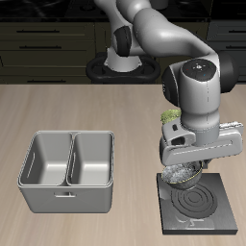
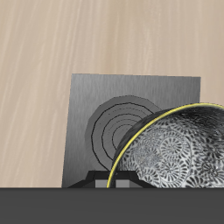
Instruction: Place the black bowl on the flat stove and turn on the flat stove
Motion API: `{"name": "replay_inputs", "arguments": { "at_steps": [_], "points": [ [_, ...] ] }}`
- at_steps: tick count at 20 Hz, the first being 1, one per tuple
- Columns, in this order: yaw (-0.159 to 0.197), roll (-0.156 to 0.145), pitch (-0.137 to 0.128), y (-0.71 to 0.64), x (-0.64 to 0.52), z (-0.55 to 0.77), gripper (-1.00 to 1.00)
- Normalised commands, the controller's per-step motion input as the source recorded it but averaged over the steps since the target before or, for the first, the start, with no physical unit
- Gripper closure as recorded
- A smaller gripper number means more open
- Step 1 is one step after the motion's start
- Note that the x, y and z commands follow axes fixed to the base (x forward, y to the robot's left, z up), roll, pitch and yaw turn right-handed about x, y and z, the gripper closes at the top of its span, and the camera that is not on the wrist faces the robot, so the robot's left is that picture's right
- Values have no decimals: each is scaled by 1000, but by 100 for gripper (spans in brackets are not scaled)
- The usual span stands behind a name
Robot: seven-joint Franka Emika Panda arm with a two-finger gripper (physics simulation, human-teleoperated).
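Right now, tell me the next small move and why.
Probably shift the gripper toward the table's front edge, then lower. It holds the black bowl above the flat stove, but the wrist view shows the bowl only partly over the burner rings, not centred.

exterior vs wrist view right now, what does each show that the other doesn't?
Exterior only: the arm with its end effector, the grey two-compartment caddy, an olive-green object partly hidden behind the arm, and the dark cabinets at the back.
Wrist only: the black bowl's pale speckled inside close up, with its rim overlapping part of the burner rings.
Both: the flat stove with its concentric rings, the bowl over it, and the wooden table.
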Motion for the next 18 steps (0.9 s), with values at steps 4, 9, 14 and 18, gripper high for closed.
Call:
{"name": "replay_inputs", "arguments": {
  "at_steps": [4, 9, 14, 18],
  "points": [
    [28, -8, 31, 0, 171, -233, 100],
    [23, -7, 27, -78, 129, -259, 100],
    [26, 2, 32, 9, 19, -269, 100],
    [-24, 9, 15, 7, -109, -9, -100]
  ]
}}
